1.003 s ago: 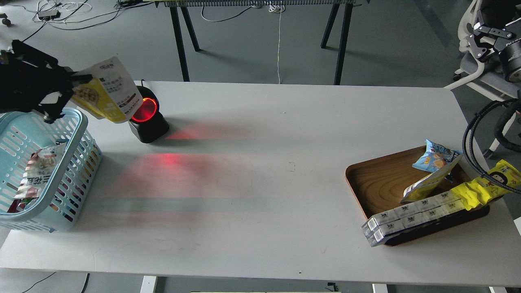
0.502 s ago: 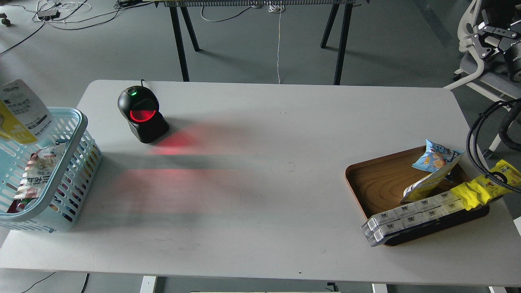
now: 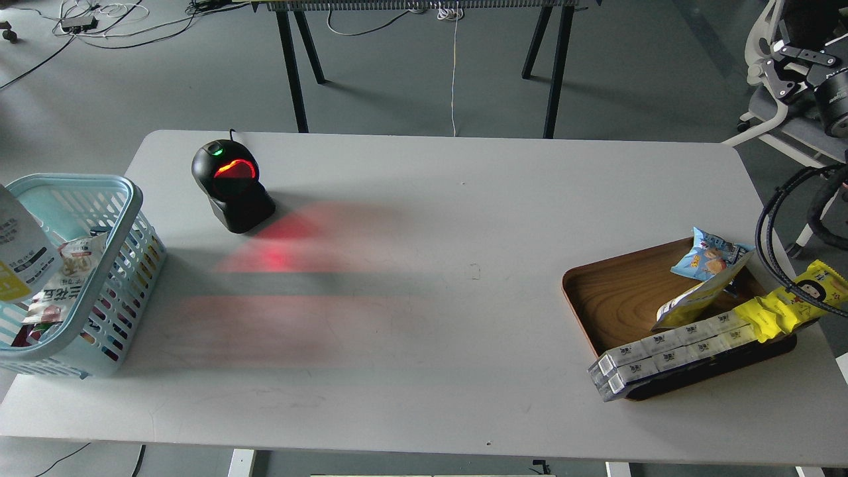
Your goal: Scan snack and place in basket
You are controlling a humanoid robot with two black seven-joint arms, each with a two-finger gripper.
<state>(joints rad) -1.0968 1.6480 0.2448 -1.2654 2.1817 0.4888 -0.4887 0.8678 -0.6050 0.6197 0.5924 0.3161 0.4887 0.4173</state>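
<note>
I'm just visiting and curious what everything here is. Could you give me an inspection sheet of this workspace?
Surface: white table, red scanner glow across it.
Job's things: snack at the view's left edge, over the basket, white back showing; scanner lit red with a green light.
Clutter: another packet in the basket; wooden tray holding a blue chip bag, yellow pack, white boxes.
Grippers: right one partly seen at top right; left out of view.
Cables: black loop at right; floor cables.
Surroundings: grey floor, black table legs, chair.

Slotted plastic basket (image 3: 126,218), wood-grain tray (image 3: 609,291)
</note>
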